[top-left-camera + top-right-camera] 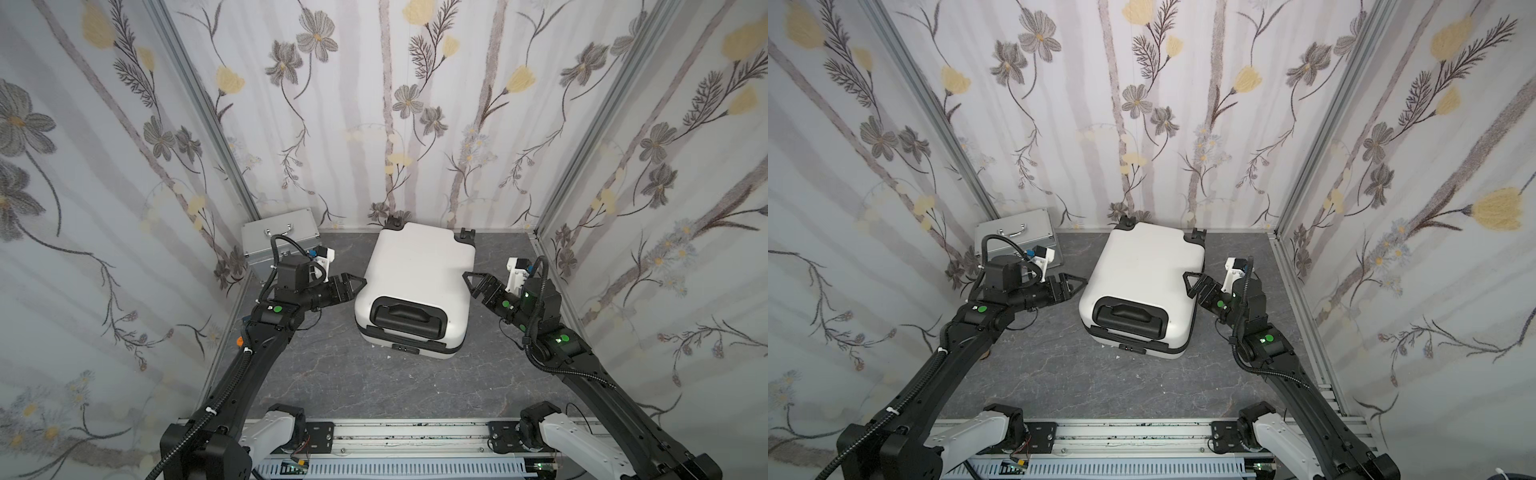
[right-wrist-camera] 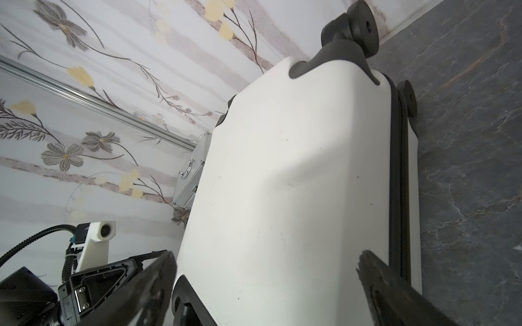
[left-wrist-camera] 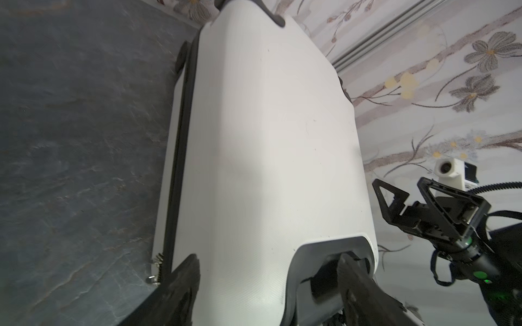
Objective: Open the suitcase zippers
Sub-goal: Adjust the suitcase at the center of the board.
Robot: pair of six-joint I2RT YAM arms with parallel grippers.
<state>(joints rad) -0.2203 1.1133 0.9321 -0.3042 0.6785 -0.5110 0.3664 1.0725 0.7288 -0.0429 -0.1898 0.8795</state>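
Note:
The white suitcase (image 1: pixel 415 266) (image 1: pixel 1142 266) lies flat on the grey table in both top views, with its black handle recess (image 1: pixel 409 318) towards the arms and its wheels at the back wall. The dark zipper band runs along its side seam (image 3: pixel 176 169) (image 2: pixel 398 183). Small metal pulls (image 3: pixel 156 265) hang near the left front corner. My left gripper (image 1: pixel 360 286) (image 3: pixel 268 258) is open at the suitcase's left side, holding nothing. My right gripper (image 1: pixel 469 282) (image 2: pixel 267 254) is wide open at the right side, also holding nothing.
A silver aluminium case (image 1: pixel 278 241) (image 1: pixel 1015 237) stands in the back left corner, close behind my left wrist. Floral walls close in the table (image 1: pixel 332 386) on three sides. A metal rail (image 1: pixel 395 436) runs along the front edge.

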